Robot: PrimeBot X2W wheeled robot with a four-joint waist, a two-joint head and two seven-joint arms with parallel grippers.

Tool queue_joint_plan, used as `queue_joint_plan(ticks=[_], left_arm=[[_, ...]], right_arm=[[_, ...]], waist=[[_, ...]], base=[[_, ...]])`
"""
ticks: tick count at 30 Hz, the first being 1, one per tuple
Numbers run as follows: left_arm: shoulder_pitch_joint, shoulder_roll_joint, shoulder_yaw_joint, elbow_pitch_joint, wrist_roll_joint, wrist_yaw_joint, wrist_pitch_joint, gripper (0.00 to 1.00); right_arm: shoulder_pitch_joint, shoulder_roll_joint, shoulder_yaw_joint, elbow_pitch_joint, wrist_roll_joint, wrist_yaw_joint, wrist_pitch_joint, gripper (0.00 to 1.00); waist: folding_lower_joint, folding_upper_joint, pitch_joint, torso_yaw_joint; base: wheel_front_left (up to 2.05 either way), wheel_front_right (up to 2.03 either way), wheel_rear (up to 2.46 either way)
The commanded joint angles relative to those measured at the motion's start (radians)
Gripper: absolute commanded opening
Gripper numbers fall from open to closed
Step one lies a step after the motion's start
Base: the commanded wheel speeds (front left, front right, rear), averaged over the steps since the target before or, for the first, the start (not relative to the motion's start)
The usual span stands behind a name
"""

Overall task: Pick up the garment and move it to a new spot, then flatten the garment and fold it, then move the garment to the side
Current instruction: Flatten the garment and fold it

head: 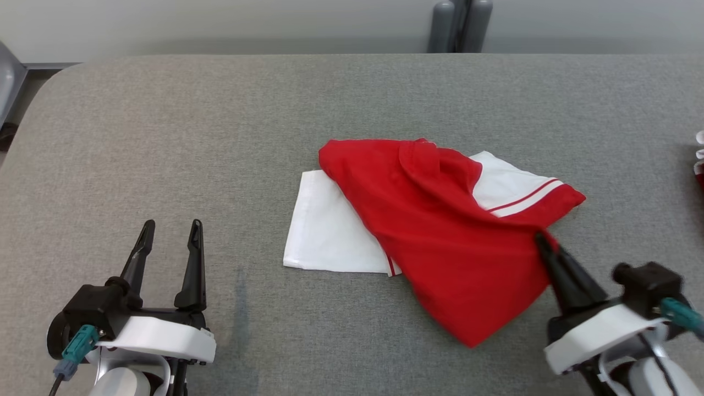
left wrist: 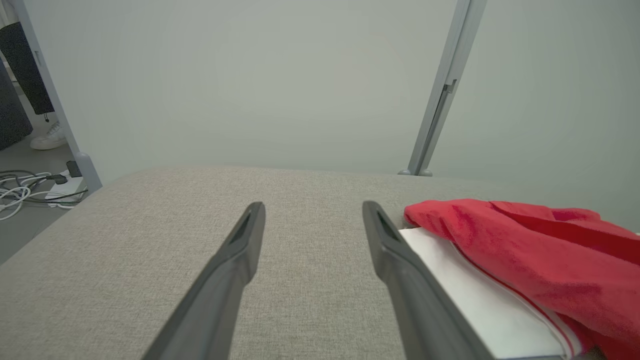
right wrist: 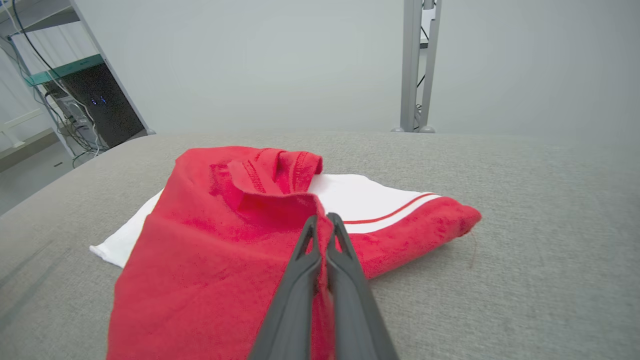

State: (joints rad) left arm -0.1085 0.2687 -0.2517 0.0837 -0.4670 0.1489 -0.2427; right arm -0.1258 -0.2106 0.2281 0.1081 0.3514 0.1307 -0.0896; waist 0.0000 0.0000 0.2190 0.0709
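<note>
Right gripper [head: 542, 238] pinches garment [head: 440, 242] edge — left gripper [head: 172, 223], fingers apart, over open table [head: 165, 137].

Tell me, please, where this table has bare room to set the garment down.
Bare: the broad strip between the garment and the far edge of the table, and the left side between the left gripper and the garment's white part. Crowded: the near right, where the right gripper is shut on the garment.

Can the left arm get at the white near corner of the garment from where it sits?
Probably yes: the left tool stands open, and only bare table lies between it and the white corner of the garment.
</note>
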Motion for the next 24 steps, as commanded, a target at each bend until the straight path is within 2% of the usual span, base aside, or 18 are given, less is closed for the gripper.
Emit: queue_joint_plan(ticks=[1, 6, 11, 14, 19, 20, 21, 22, 23, 24], left_arm=[[-0.016, 0.007, 0.005, 0.002, 0.000, -0.004, -0.005, 1.00], [-0.029, 0.012, 0.004, 0.005, 0.001, -0.007, -0.005, 1.00], [-0.041, 0.017, 0.002, 0.004, 0.002, -0.007, -0.006, 1.00], [-0.052, 0.019, 0.003, 0.005, 0.002, -0.007, -0.007, 1.00], [-0.056, 0.021, 0.003, 0.009, 0.001, -0.007, -0.010, 1.00], [-0.057, 0.021, 0.003, 0.010, 0.001, -0.007, -0.010, 1.00], [-0.057, 0.021, 0.003, 0.011, 0.001, -0.006, -0.010, 1.00], [-0.057, 0.021, 0.003, 0.012, 0.001, -0.006, -0.011, 1.00], [-0.056, 0.021, 0.003, 0.012, 0.001, -0.005, -0.011, 1.00], [-0.056, 0.021, 0.003, 0.012, 0.000, -0.003, -0.012, 1.00]], right_arm=[[0.012, 0.002, -0.026, -0.005, -0.009, 0.000, -0.001, 0.00], [0.043, 0.015, -0.197, 0.014, -0.023, 0.000, 0.004, 0.00], [0.041, 0.025, -0.327, 0.111, -0.004, 0.000, -0.007, 0.00], [0.012, 0.018, -0.361, 0.196, 0.008, 0.000, -0.034, 0.00], [-0.039, 0.006, -0.358, 0.329, 0.023, 0.000, -0.099, 0.00], [-0.050, 0.005, -0.351, 0.349, 0.025, 0.000, -0.109, 0.14], [-0.062, 0.005, -0.342, 0.358, 0.028, 0.000, -0.120, 0.35], [-0.071, 0.004, -0.331, 0.368, 0.029, 0.000, -0.127, 0.96], [-0.078, 0.003, -0.323, 0.370, 0.027, 0.000, -0.135, 1.00], [-0.084, 0.001, -0.315, 0.368, 0.023, 0.000, -0.144, 1.00]], waist=[[0.0000, 0.0000, 0.001, -0.008], [0.0000, 0.0000, 0.011, -0.023], [0.0000, 0.0000, 0.030, -0.027], [0.0000, 0.0000, 0.042, -0.028], [0.0000, 0.0000, 0.052, -0.034], [0.0000, 0.0000, 0.052, -0.034], [0.0000, 0.0000, 0.053, -0.036], [0.0000, 0.0000, 0.052, -0.037], [0.0000, 0.0000, 0.051, -0.039], [0.0000, 0.0000, 0.050, -0.041]], base=[[0.00, 0.00, 0.00], [0.00, 0.00, 0.00], [0.00, 0.00, 0.00], [0.00, 0.00, 0.00], [0.00, 0.00, 0.00], [0.00, 0.00, 0.00], [0.00, 0.00, 0.00], [0.00, 0.00, 0.00], [0.00, 0.00, 0.00], [0.00, 0.00, 0.00]])
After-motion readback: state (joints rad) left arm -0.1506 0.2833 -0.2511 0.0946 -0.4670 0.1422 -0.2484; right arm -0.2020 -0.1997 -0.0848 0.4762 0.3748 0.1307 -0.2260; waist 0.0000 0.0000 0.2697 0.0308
